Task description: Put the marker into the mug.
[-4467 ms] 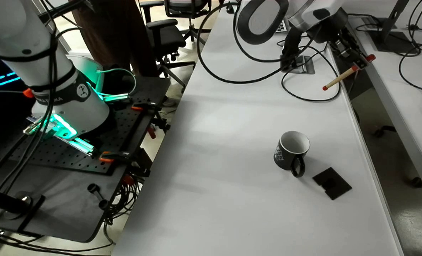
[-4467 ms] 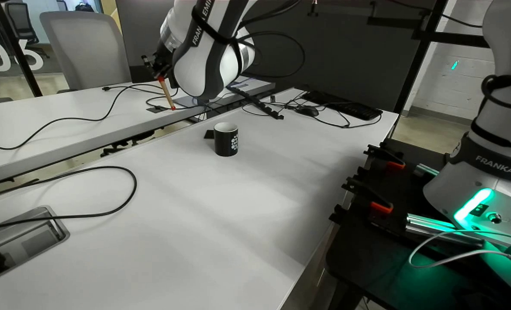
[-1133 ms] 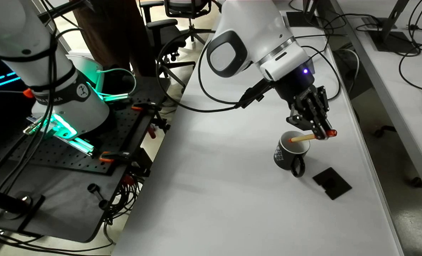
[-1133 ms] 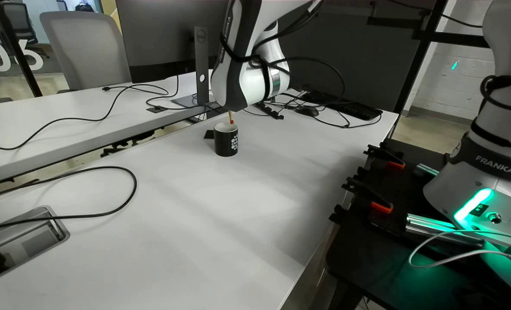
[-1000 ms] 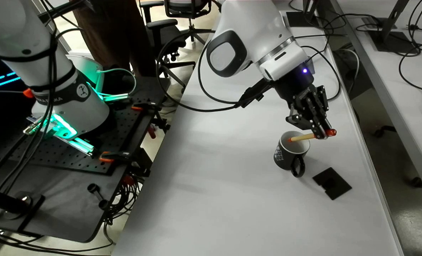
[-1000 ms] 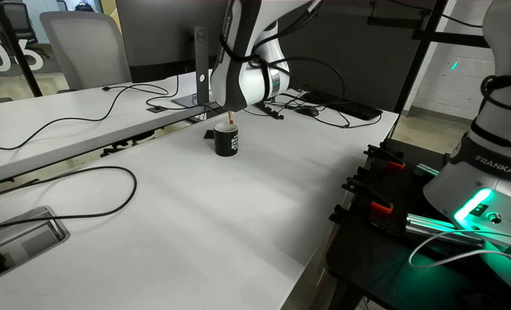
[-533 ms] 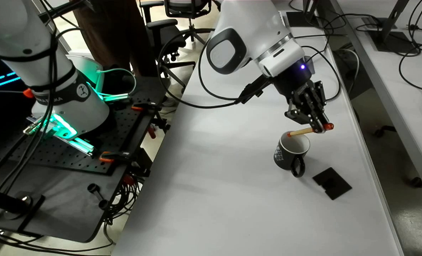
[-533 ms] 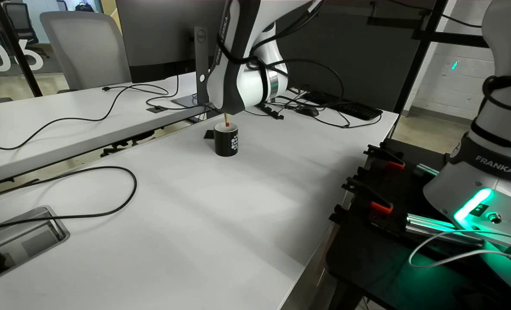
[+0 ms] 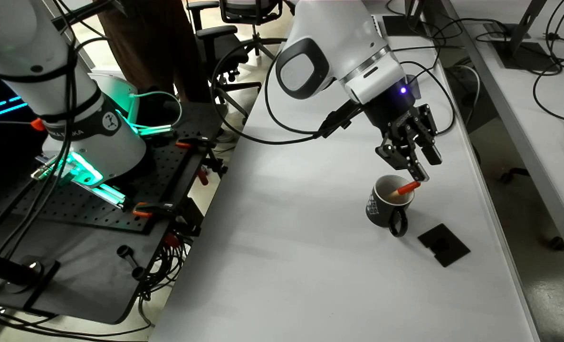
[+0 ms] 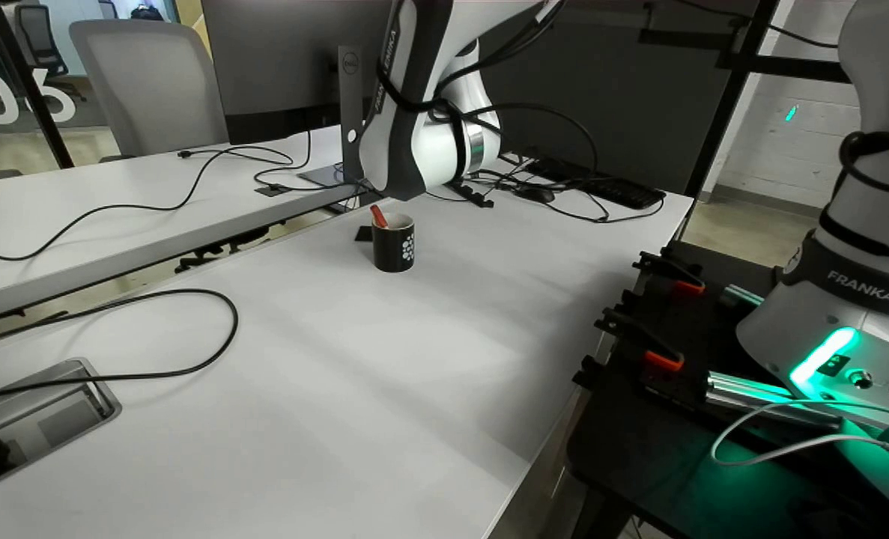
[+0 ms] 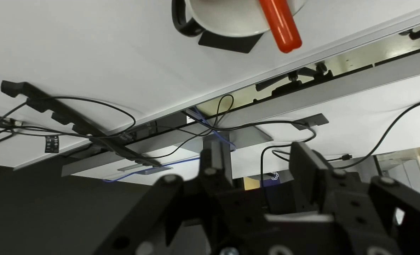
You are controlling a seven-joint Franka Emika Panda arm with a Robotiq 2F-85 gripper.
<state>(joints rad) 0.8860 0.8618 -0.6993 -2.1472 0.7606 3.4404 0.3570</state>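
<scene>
The dark mug (image 9: 380, 209) stands upright on the white table, with its white inside showing. It also shows in an exterior view (image 10: 393, 251) and in the wrist view (image 11: 227, 21). The marker (image 9: 408, 187), tan with a red-orange end, leans tilted inside the mug. Its red end sticks out over the rim in an exterior view (image 10: 379, 217) and in the wrist view (image 11: 281, 28); its lower end is hidden in the mug. My gripper (image 9: 427, 167) is open and empty just above the mug. The wrist view shows nothing between its fingers (image 11: 255, 156). In an exterior view the arm hides the gripper.
A flat black square object (image 9: 445, 246) lies beside the mug, near its handle. The table's long edge runs close by, with a gap before a second white table (image 10: 114, 217). Black cables (image 9: 286, 147) hang from the arm. A black bar (image 10: 468, 193) lies behind the mug.
My gripper came with the marker to the mug from farther back. In the last half second its fingers opened, and the marker dropped from them into the mug, leaning.
</scene>
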